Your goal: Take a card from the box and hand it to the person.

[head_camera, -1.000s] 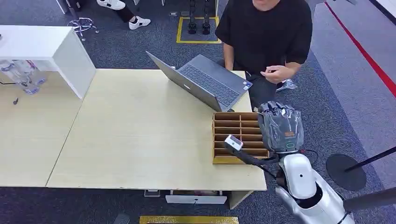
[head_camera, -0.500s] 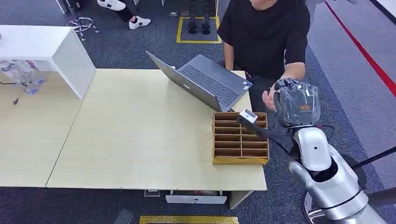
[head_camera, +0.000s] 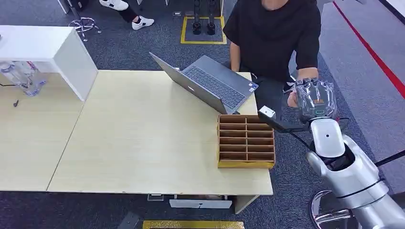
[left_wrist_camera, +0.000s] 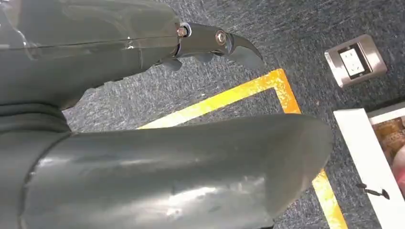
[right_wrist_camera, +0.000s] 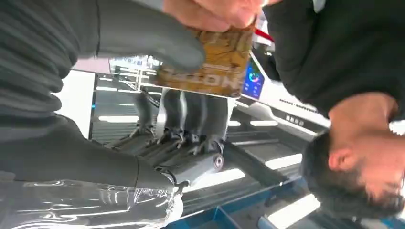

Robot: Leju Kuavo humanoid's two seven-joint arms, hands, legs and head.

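Brown card (right_wrist_camera: 210, 64): pinched between the right hand's thumb and fingers, with the person's hand (right_wrist_camera: 215, 12) gripping its other end.
Right hand (head_camera: 315, 98): raised beyond the table's corner, meeting the person in black.
Wooden box (head_camera: 246, 140): on the light table (head_camera: 143, 138), near its edge, beside an open laptop (head_camera: 210, 83).
Left hand (left_wrist_camera: 143, 124): over dark carpet with yellow tape; cannot tell whether its fingers are spread or curled.
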